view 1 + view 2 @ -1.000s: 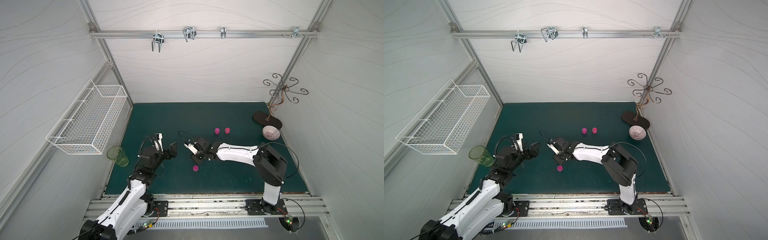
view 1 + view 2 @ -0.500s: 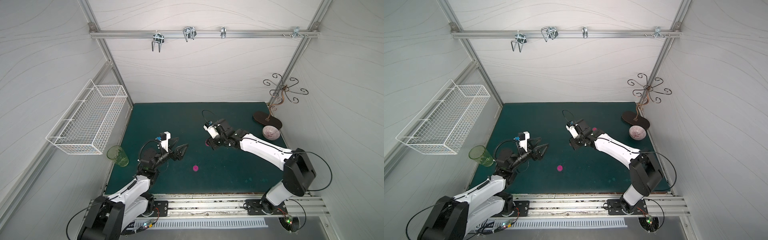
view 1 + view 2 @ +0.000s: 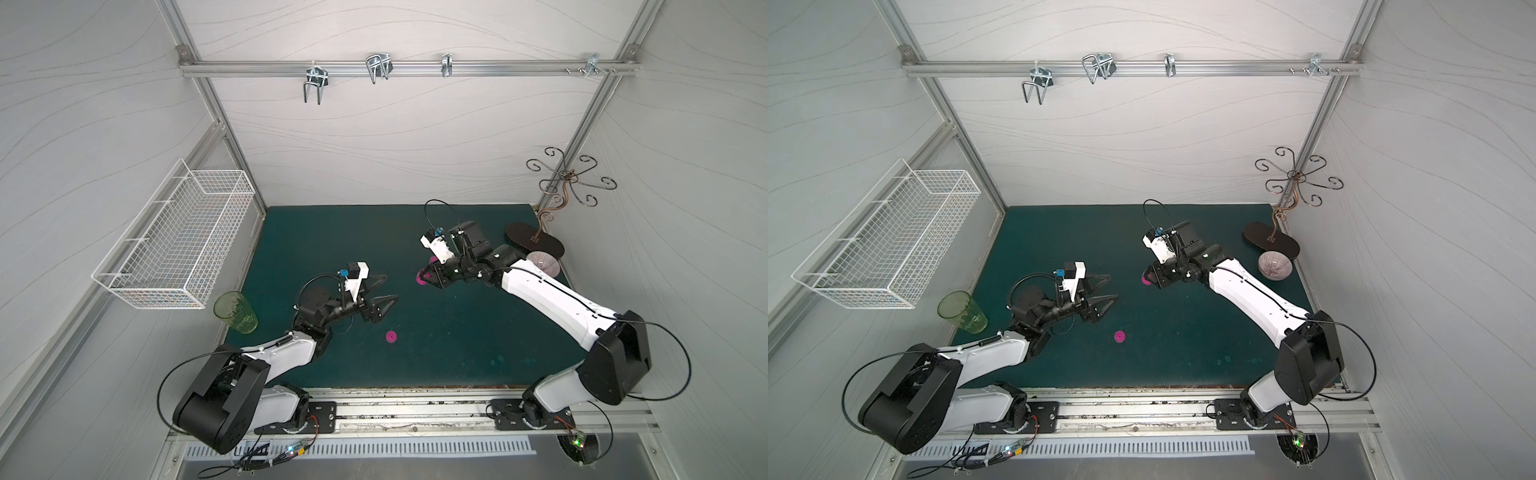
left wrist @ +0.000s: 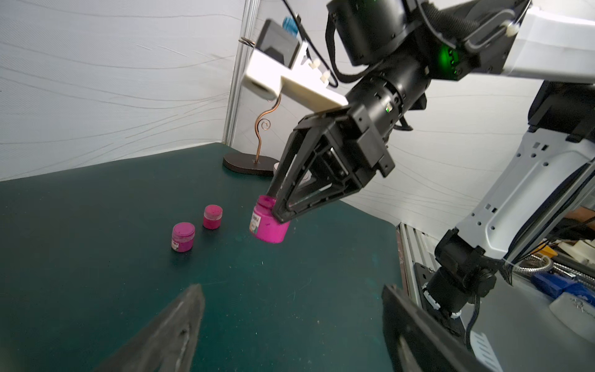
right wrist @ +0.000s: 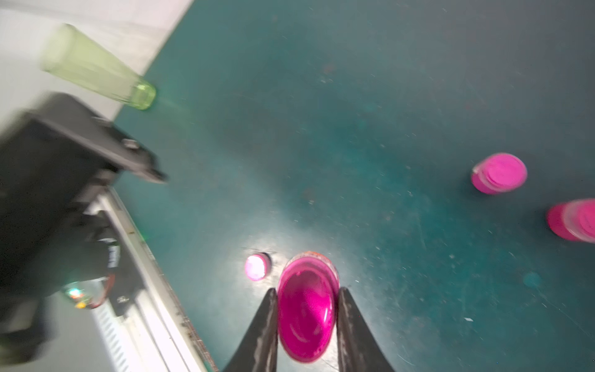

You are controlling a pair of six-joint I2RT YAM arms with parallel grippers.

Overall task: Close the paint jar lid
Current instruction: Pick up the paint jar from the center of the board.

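Right pincer (image 5: 308,293): clamped narrow on the small round pink paint jar (image 4: 269,228), one finger on each side of its neck.
Pink paint jar: open and tilted at the right pincer's tips. I cannot tell whether its base touches the dark green worktop (image 3: 457,332).
Jar contents: glossy pink paint coats the inside.
Flat round pink lid (image 3: 391,336): lies alone on the worktop, well apart from the right pincer and near the left pincer's tips, on their front-rail side.
Left pincer (image 3: 390,286): spread wide, holding nothing, pointing across at the right pincer and the jar.
Two closed pink jars (image 4: 183,237): stand just beside each other on the worktop, beyond the held jar as seen from the left pincer.
Green translucent cup (image 3: 235,311): upright behind the left pincer, at the worktop's edge.
Pale patterned bowl (image 3: 1274,266): behind the right pincer, beside its arm and touching the dark oval base of a curled metal stand (image 3: 1271,243). Contents cannot be made out.
Between the pincers: bare worktop.
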